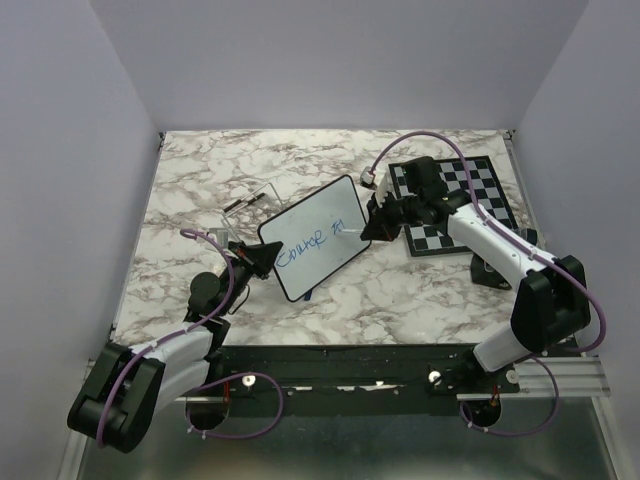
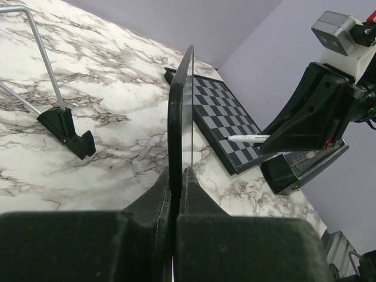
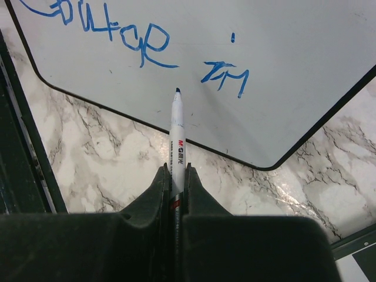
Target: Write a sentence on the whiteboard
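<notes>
Nearest, the left claw (image 2: pixel 175 176) is clenched on the rim of the whiteboard (image 1: pixel 335 212), holding it steeply tilted near the middle of the table (image 1: pixel 200 190), likely so its face is steady and turned toward the other arm. Blue lettering of the sentence (image 3: pixel 141 41) crosses the board in uneven words and looks unfinished. The right claw (image 3: pixel 175 170) grips a marker (image 3: pixel 177 126), its tip poised below the writing; whether it touches I cannot tell. A chessboard (image 1: pixel 480 190) lies beside the right arm and a wire stand (image 2: pixel 44 64) behind the whiteboard. No container shows.
</notes>
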Motion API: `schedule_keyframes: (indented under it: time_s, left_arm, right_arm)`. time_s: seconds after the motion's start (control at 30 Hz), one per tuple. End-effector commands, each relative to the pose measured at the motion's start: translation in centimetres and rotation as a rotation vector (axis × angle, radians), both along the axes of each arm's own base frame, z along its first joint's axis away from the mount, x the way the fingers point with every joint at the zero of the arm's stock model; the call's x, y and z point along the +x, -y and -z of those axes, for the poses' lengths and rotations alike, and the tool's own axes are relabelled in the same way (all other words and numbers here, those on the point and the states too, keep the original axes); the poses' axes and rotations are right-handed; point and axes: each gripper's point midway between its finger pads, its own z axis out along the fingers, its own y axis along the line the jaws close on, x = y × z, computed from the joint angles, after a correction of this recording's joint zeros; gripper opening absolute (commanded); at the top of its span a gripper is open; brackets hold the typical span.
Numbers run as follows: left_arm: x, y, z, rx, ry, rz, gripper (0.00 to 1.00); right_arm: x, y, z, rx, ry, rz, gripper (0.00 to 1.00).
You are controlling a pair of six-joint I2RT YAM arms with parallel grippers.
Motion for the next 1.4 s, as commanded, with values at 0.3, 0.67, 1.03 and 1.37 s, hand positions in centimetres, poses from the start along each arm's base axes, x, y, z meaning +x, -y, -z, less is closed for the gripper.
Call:
schedule_keyframes:
  time_s: [0.3,0.67,1.03,1.37]
  left_arm:
    - [-0.7,0.2,0.8,0.037,0.005,0.023,0.0]
    - [-0.7,0.2,0.9,0.035,0.0,0.022,0.0]
    - [0.2,-1.0,0.5,-0.066,-0.034,-0.068,0.0]
    - [0.5,-1.3,0.6,-0.087,-0.047,-0.098,0.0]
  right_arm:
    - [0.4,0.4,-1.1,0.007,0.08,0.004,0.01]
    - [1.0,0.6,0.1,-0.001,0.048,0.038,0.0]
    - [-8.9,-8.7,-0.4,0.084,0.042,-0.236,0.0]
    - [-10.8,-11.3,1.3,0.033,0.012,-0.271,0.01]
